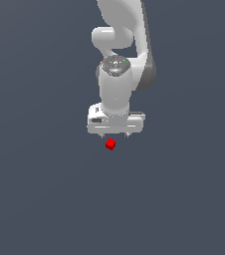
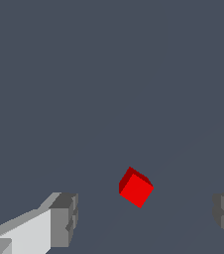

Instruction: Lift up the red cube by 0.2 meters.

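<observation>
The red cube [image 1: 110,144] is a tiny bright red block lying on the flat grey floor, just in front of and below the white gripper [image 1: 114,135]. In the wrist view the cube [image 2: 136,187] sits turned at an angle, between the two grey fingertips [image 2: 64,220] but a little ahead of them. The jaws stand wide apart, far wider than the cube, and touch nothing. The gripper is open and empty, pointing straight down over the floor.
The white arm [image 1: 117,64] rises behind the gripper toward the top of the exterior view. The plain dark grey floor [image 1: 45,189] spreads all around with nothing else on it.
</observation>
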Robot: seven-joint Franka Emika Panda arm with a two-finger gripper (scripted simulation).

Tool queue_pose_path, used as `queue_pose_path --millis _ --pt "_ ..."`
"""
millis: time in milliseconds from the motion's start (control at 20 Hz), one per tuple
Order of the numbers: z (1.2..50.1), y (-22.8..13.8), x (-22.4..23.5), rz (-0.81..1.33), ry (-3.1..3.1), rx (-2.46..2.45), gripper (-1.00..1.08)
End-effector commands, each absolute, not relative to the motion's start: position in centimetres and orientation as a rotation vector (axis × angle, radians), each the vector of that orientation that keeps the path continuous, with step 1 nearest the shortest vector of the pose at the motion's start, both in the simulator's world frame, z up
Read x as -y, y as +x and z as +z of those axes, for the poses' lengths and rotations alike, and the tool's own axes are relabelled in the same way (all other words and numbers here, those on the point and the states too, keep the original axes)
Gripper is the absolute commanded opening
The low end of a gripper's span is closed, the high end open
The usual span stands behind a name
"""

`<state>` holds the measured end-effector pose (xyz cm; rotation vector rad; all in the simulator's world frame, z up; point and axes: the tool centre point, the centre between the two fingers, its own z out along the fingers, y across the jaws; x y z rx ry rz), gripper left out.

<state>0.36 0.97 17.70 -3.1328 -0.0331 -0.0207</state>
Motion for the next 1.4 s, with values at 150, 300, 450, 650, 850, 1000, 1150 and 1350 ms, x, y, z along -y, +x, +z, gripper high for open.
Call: queue_pose_path --millis 150,300,450,650,850,1000,1150,1350 --pt "17.5 0.3 -0.9 -0.02 -3.133 0.022 1.0" --pt "17.0 0.1 -0.8 -0.02 -3.134 -0.011 1.0" --pt "16.0 -0.2 -0.6 -0.019 -3.134 -0.065 1.0" --pt "14.2 -0.8 -0.2 -0.016 -3.131 -0.173 1.0" --pt "11.7 -1.6 0.3 -0.013 -3.122 -0.32 1.0" --pt "9.4 -2.5 0.6 -0.011 -3.107 -0.455 1.0" --pt "7.2 -3.2 0.9 -0.008 -3.088 -0.578 1.0" --pt "4.9 -4.1 1.0 -0.005 -3.062 -0.711 1.0"
